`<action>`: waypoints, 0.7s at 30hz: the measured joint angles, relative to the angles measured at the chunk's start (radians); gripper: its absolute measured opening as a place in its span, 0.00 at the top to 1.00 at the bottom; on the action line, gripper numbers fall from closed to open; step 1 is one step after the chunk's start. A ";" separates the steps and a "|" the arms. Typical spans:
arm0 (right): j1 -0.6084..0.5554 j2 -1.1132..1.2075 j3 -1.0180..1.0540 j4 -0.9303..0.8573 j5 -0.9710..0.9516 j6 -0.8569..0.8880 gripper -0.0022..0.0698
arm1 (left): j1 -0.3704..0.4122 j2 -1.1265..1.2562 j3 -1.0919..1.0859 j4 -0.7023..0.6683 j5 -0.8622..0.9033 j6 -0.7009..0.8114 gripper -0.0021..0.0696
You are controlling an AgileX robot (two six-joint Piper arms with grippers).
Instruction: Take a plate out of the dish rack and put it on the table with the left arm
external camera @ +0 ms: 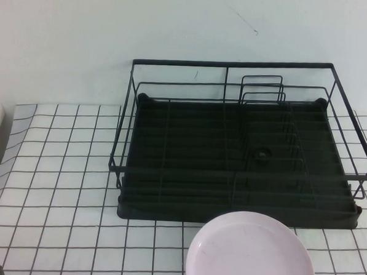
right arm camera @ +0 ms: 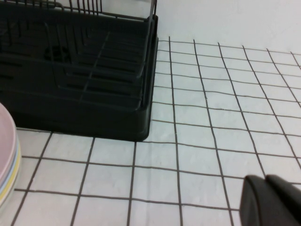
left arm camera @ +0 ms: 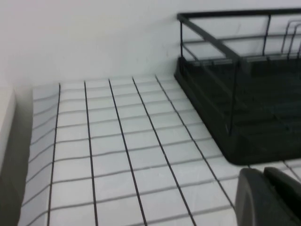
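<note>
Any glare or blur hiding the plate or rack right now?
High view: flat, even light, no glare; pink plate cut by the bottom edge. Left wrist view: soft, left gripper blurred. Right wrist view: dish rack clear, right gripper blurred.

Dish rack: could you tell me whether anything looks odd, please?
The dish rack holds no plates; the pink plate tops a stack on the table. Left end effector and right end effector hover above the table.

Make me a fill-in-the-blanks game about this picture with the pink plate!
1. The pink plate lies on the ____.
2. The black dish rack holds ____ plates.
3. The plate sits on a ____ of other plates.
4. The left gripper and right gripper each hover over the white ____.

Missing words: table; no; stack; table
</note>
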 joint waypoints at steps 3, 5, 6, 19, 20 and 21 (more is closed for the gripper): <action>0.000 0.000 0.000 0.000 0.000 0.000 0.98 | 0.002 -0.004 0.000 0.016 0.038 0.016 0.97; 0.000 0.000 0.000 0.000 0.000 0.000 0.98 | 0.004 -0.002 0.000 0.020 0.052 0.018 0.97; 0.000 0.000 0.000 0.000 0.000 0.000 0.98 | 0.004 -0.002 0.000 0.023 0.059 0.020 0.97; 0.000 0.000 0.000 0.000 0.000 0.000 0.98 | 0.004 -0.006 -0.002 0.278 0.070 -0.282 0.97; 0.000 0.000 0.000 0.000 0.000 0.000 0.98 | 0.004 -0.006 -0.002 0.350 0.071 -0.372 0.97; 0.000 0.000 0.000 0.000 0.000 0.000 0.98 | 0.004 -0.006 -0.002 0.423 0.069 -0.462 0.97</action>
